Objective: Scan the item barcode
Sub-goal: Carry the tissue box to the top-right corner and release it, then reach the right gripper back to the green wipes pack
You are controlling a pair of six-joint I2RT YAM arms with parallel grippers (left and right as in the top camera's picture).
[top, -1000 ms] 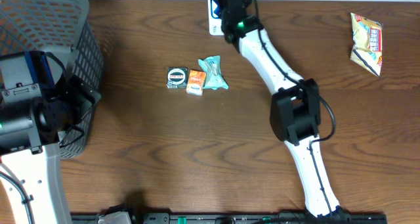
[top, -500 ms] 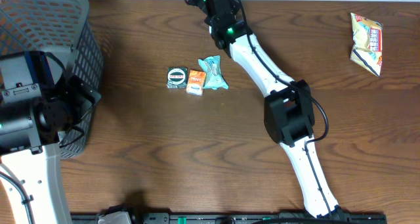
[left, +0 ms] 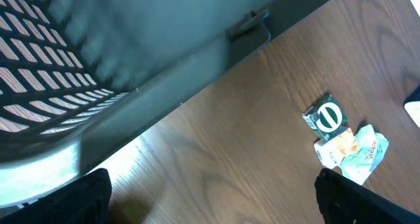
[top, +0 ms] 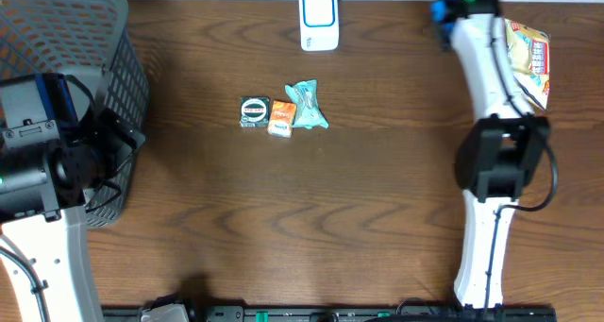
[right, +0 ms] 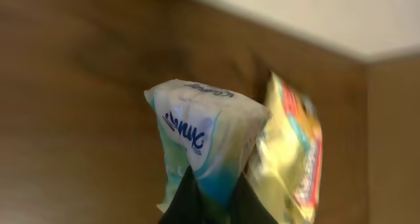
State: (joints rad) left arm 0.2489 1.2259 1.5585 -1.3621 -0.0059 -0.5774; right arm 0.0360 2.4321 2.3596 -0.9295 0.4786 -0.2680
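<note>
My right gripper [right: 215, 198] is shut on a white, blue and green tissue pack [right: 203, 142], which hangs over the wood next to a yellow snack bag [right: 295, 158]. Seen from overhead, that gripper [top: 445, 8] is at the table's far edge on the right, just left of the snack bag [top: 528, 59]. The white scanner [top: 319, 20] stands at the far edge in the middle, well to its left. My left gripper [left: 213, 204] is open over bare wood beside the basket [left: 131, 99], with nothing between its fingers.
A green tin [top: 255, 111], an orange packet [top: 281, 119] and a teal packet [top: 307, 107] lie together mid-table. The grey mesh basket [top: 57, 39] fills the far left corner. The left arm [top: 47, 171] sits by its near side.
The right arm has swung from the scanner to the far right edge with the tissue pack in its grip, uncovering the scanner. The left arm has not moved.
</note>
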